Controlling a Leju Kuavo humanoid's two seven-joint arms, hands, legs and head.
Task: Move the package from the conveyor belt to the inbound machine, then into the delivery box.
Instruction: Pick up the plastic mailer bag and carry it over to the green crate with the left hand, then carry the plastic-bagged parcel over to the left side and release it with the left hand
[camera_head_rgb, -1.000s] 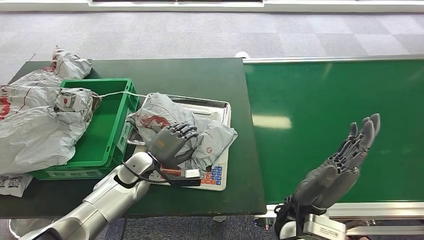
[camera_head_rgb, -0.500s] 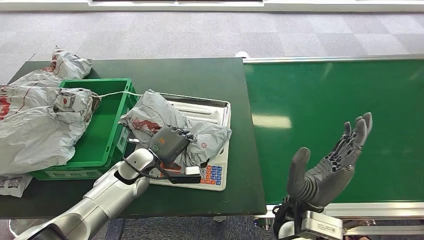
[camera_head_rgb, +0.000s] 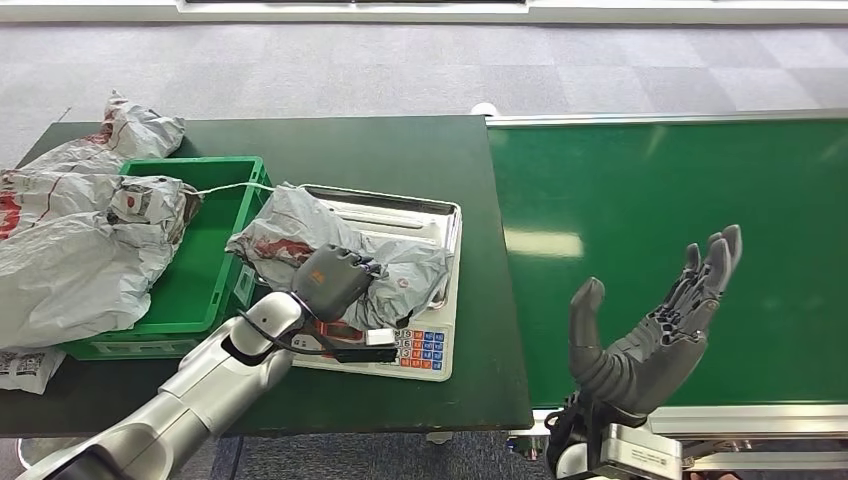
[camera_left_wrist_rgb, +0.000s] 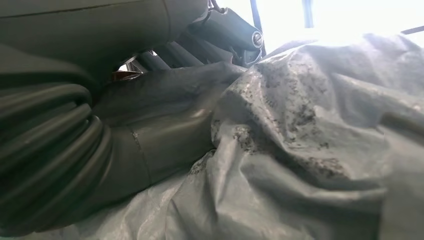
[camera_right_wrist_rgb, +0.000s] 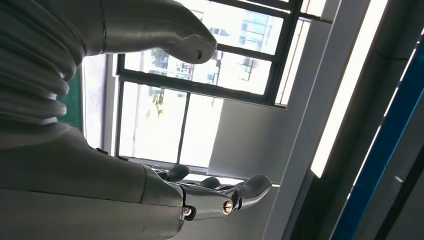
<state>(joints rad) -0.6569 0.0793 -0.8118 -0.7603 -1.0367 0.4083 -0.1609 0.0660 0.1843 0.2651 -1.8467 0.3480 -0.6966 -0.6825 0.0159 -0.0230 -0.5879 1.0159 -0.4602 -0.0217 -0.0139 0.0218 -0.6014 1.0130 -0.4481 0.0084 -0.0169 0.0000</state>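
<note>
**Spotter:** Bag (camera_head_rgb: 340, 245) is lying crumpled on the scale (camera_head_rgb: 425, 352), draping over the steel pan's left rim toward the bin (camera_head_rgb: 215, 255). Your left hand (camera_head_rgb: 328, 283) is gripping it from the near side, fingers curled into the film near the middle of the bundle.

**Operator:** How is it going to handle?

**Spotter:** You are looking at a soft grey poly mailer, so I am judging it light and limp. It is probably going to sag and swing from wherever you are holding it, and the film looks slick, so a loose pinch is likely to slide off.

**Operator:** Where should I be holding?

**Spotter:** You are better off bunching a thick fold near the middle than pinching a thin edge. In the left wrist view the bag (camera_left_wrist_rgb: 310, 140) is pressing right up against the hand (camera_left_wrist_rgb: 100, 125), so you seem to be getting a good bunch already.

**Operator:** And the right?

**Spotter:** Your right hand (camera_head_rgb: 650, 335) is hovering over the belt (camera_head_rgb: 680, 190), fingers spread and upturned, holding nothing. More bags (camera_head_rgb: 75, 235) are spilling over the bin's far side, so you are dropping into a crowded spot.
</note>
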